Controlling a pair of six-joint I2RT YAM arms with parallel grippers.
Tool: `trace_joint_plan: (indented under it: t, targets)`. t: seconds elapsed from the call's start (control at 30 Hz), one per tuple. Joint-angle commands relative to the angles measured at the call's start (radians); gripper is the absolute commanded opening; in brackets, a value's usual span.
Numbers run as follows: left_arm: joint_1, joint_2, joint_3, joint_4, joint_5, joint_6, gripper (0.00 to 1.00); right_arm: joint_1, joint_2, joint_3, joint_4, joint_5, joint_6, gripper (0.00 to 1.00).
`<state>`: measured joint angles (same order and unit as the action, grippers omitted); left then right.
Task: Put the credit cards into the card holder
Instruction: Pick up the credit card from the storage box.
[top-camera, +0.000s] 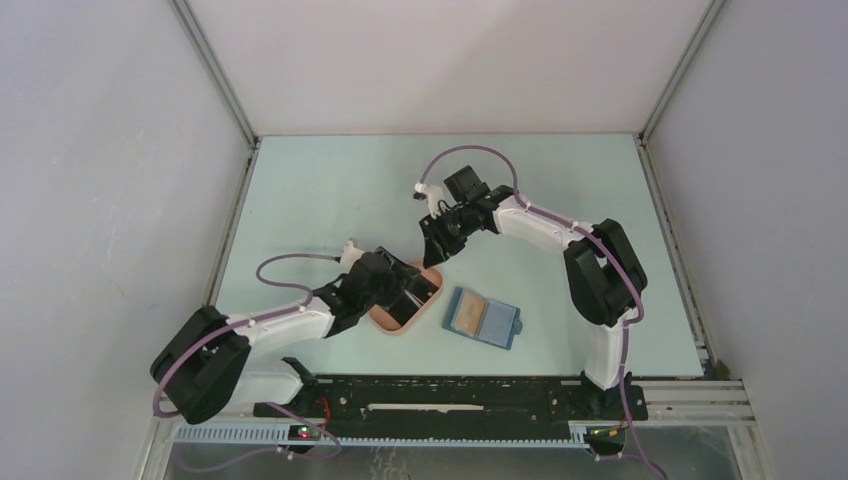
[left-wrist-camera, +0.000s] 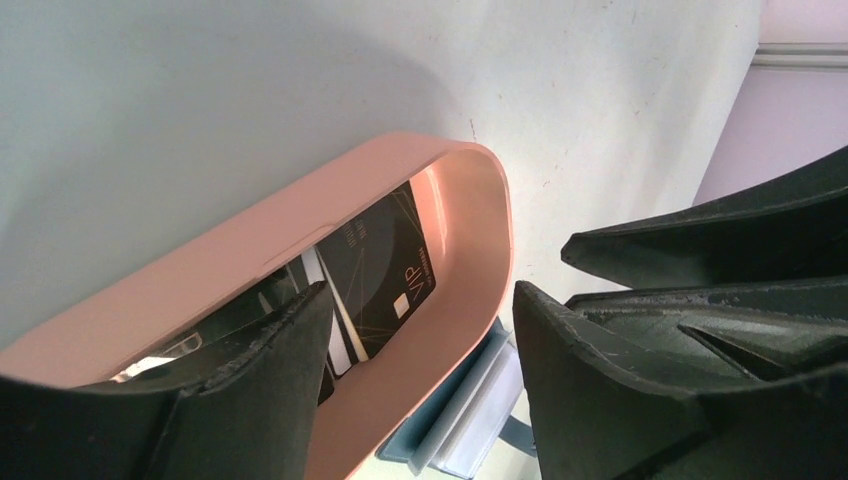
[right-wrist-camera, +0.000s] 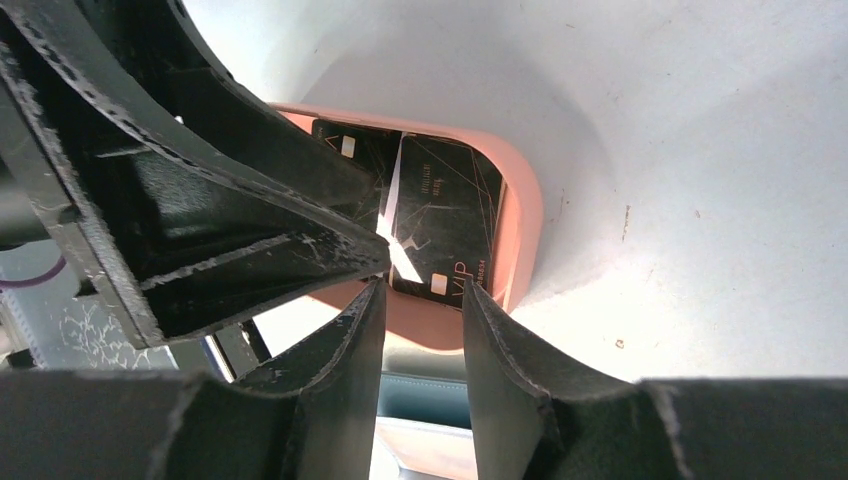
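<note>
Gaping over pink tray are left end effector and right end effector

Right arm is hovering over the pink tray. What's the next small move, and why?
Probably lower the right gripper toward the top black card. Its jaws stand open and empty above the pink tray, where that card overlaps a second card, and the left gripper hovers open above the tray too.

The credit cards lie in the tray, with the card holder just right of it.
</note>
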<state>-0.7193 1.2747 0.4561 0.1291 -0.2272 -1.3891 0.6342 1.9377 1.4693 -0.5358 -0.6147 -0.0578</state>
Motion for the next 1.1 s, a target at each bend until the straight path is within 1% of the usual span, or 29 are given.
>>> trace_joint_plan:
  t: [0.0,0.17,0.27,0.4,0.47,0.53,0.7,0.77,0.8,0.93,1.07]
  targets:
    - [-0.007,-0.083,0.005,-0.120,-0.067,0.017,0.72,-0.004,-0.044,0.031,-0.008,-0.041,-0.012,0.43]
    - [-0.008,-0.066,0.006,-0.123,-0.058,0.022,0.73,0.013,-0.030,0.039,-0.019,-0.045,-0.023,0.42]
    - [-0.007,-0.040,0.018,-0.122,-0.044,0.028,0.73,0.024,-0.027,0.040,-0.022,-0.036,-0.025,0.40]
    - [-0.008,-0.056,0.034,-0.183,-0.055,0.063,0.73,0.048,-0.015,0.057,-0.040,-0.014,-0.045,0.28]
    - [-0.008,-0.097,0.035,-0.212,-0.077,0.094,0.73,0.065,-0.004,0.069,-0.048,0.010,-0.054,0.25]
    - [-0.009,-0.154,0.035,-0.255,-0.102,0.127,0.73,0.085,0.004,0.083,-0.058,0.046,-0.063,0.23]
    - [-0.009,-0.268,0.010,-0.308,-0.119,0.158,0.73,0.145,0.038,0.122,-0.079,0.198,-0.091,0.07]
    - [-0.008,-0.288,0.001,-0.302,-0.111,0.157,0.73,0.165,0.055,0.135,-0.084,0.267,-0.107,0.04]
    - [-0.008,-0.291,-0.001,-0.297,-0.106,0.155,0.72,0.172,0.063,0.140,-0.086,0.306,-0.111,0.03]
    - [-0.008,-0.273,-0.014,-0.256,-0.084,0.148,0.72,0.185,0.092,0.157,-0.090,0.379,-0.118,0.02]
    - [-0.008,-0.232,-0.032,-0.195,-0.056,0.135,0.72,0.187,0.132,0.167,-0.090,0.417,-0.128,0.02]
